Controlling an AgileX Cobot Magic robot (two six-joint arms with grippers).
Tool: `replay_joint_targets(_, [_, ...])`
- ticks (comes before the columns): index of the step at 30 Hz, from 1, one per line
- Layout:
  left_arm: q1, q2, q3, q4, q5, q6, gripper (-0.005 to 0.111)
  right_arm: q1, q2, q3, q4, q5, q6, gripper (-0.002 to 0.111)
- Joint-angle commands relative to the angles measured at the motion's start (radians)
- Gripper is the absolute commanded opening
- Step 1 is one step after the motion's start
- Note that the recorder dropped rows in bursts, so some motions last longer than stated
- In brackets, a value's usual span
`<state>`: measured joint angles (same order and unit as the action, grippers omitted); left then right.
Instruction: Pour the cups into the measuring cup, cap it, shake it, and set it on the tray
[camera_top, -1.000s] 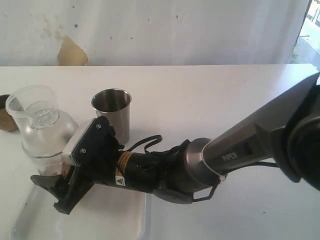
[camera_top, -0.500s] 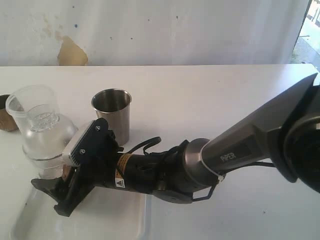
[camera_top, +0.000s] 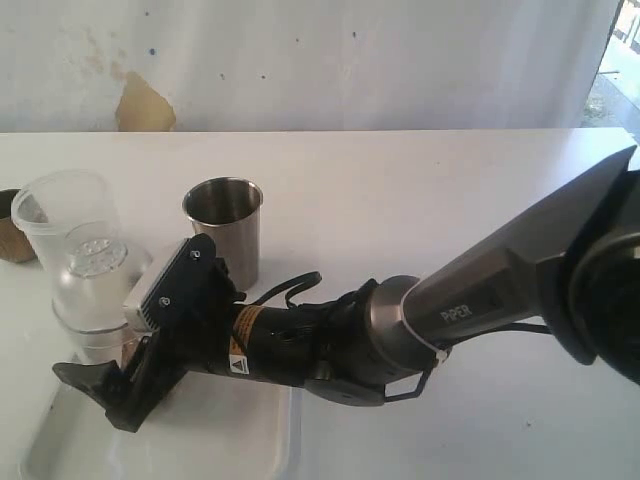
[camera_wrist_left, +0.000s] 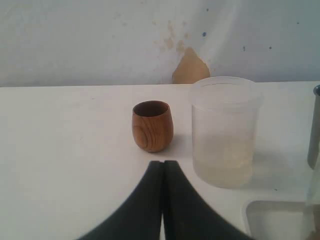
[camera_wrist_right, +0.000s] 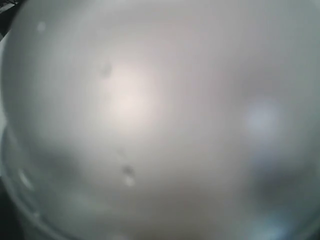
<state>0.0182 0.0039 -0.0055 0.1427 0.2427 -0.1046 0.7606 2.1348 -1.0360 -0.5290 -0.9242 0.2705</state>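
Measuring cup (camera_top: 88, 285) is beside the right end effector (camera_top: 95, 395), grip unclear; left end effector (camera_wrist_left: 162, 167) closed.

White table (camera_top: 420, 180) against a stained white wall (camera_top: 350, 60).

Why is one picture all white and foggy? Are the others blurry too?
Right wrist view: a pale rounded surface fills it, too close to focus. Left wrist view: the wooden cup and frosted cup look fairly sharp, with soft shadows. Exterior view: mostly clear, daylight glare at its top right corner.
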Motion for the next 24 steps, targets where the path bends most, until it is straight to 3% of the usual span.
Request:
replay_joint_targets(1, [-0.003,-0.004,0.006,0.003,-0.005,-0.001,0.000,-0.004,-0.009,-0.004,-0.003,-0.006,-0.005,0.105])
replay_joint_targets(24, [-0.003,-0.004,0.006,0.003,-0.005,-0.001,0.000,-0.023,-0.104,-0.004,-0.005,-0.006,-0.005,0.105])
